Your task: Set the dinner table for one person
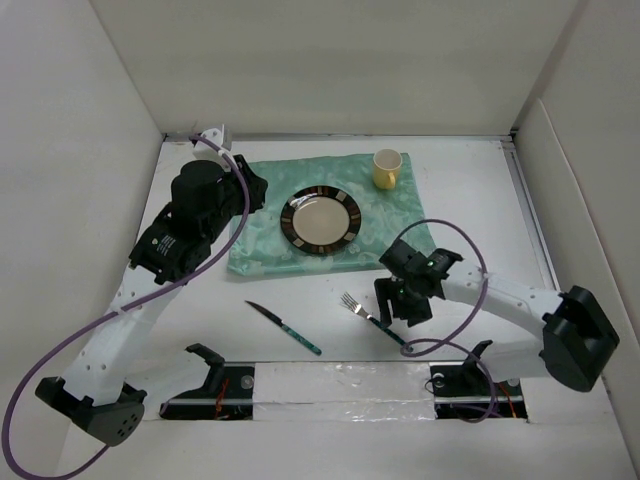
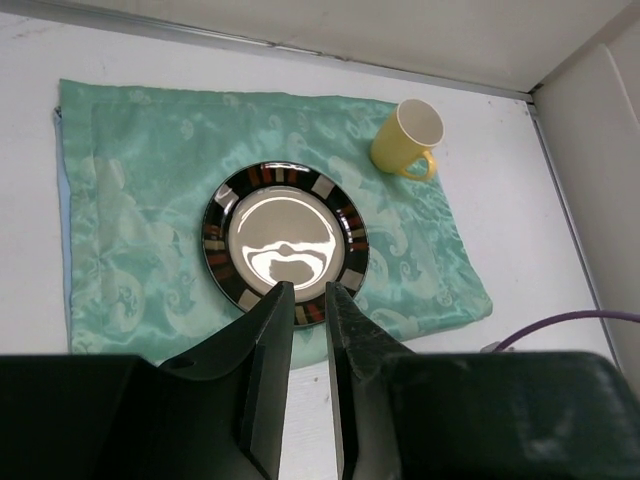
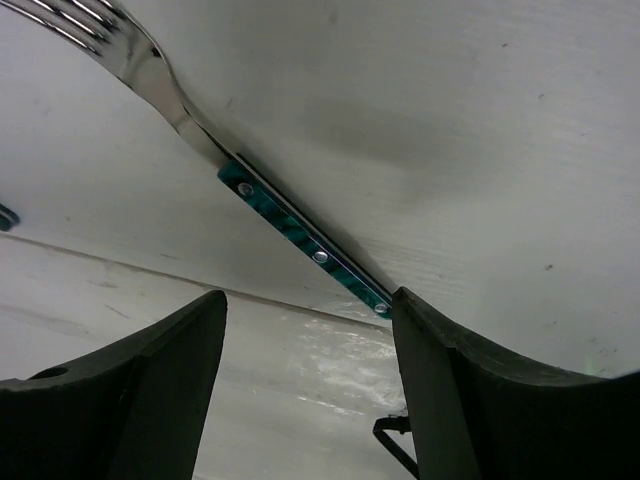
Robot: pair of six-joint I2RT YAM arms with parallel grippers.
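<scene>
Right pincer (image 3: 308, 300): jaws widely parted, holding nothing; glossy steel fork (image 3: 290, 225) with mottled green riveted handle lies just ahead. Left pincer (image 2: 310, 288): narrowly parted, empty.

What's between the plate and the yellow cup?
Only green cloth, which both the plate and the cup sit on. The top and left wrist views show it.

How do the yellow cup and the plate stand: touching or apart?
Apart. The left wrist view shows a strip of green cloth between the cup and the plate.
</scene>
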